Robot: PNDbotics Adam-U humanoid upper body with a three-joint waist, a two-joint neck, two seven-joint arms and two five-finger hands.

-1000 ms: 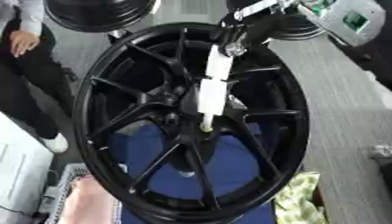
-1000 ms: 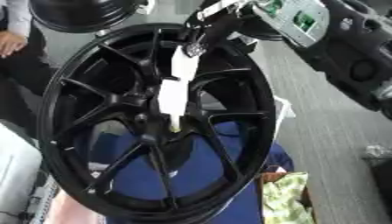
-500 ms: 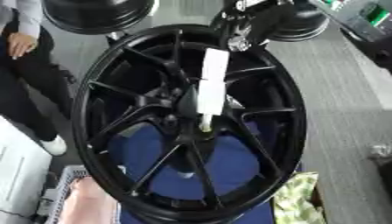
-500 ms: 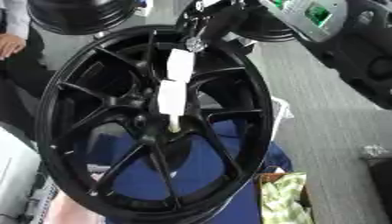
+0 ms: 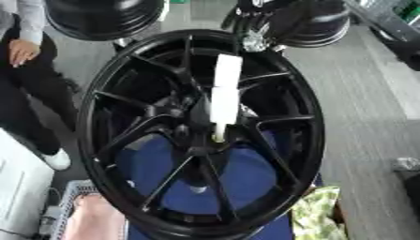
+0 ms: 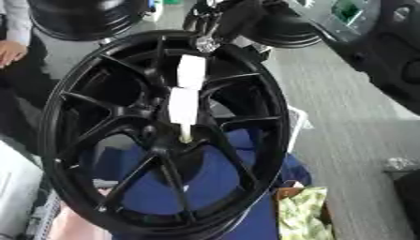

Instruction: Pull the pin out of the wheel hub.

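The pin (image 5: 223, 101) is standing up out of a bolt hole beside the centre of the wheel hub (image 5: 201, 131), its lower tip sitting in the bore where the spokes are meeting; it is leaning slightly, its top tilting toward the far rim. It is reading as a pale, whitish rod in two blocky sections, with a thinner yellowish tip going into the hub; the wheel itself is a glossy black multi-spoke rim, tipped up toward the camera over a blue cloth (image 5: 238, 178).

The right hand (image 5: 256, 23) is hanging just beyond the pin's top, at the far rim; it is dark against another dark wheel (image 5: 320, 23), so I cannot tell whether its fingers are spread or curled, nor whether it is touching the pin at all. The left hand is not showing in either view.

For the step, as I judge it: the hand should be closing around the upper section and drawing along the pin's own line, not sideways; a skewed pull is likely to be jamming the tip in the bore.
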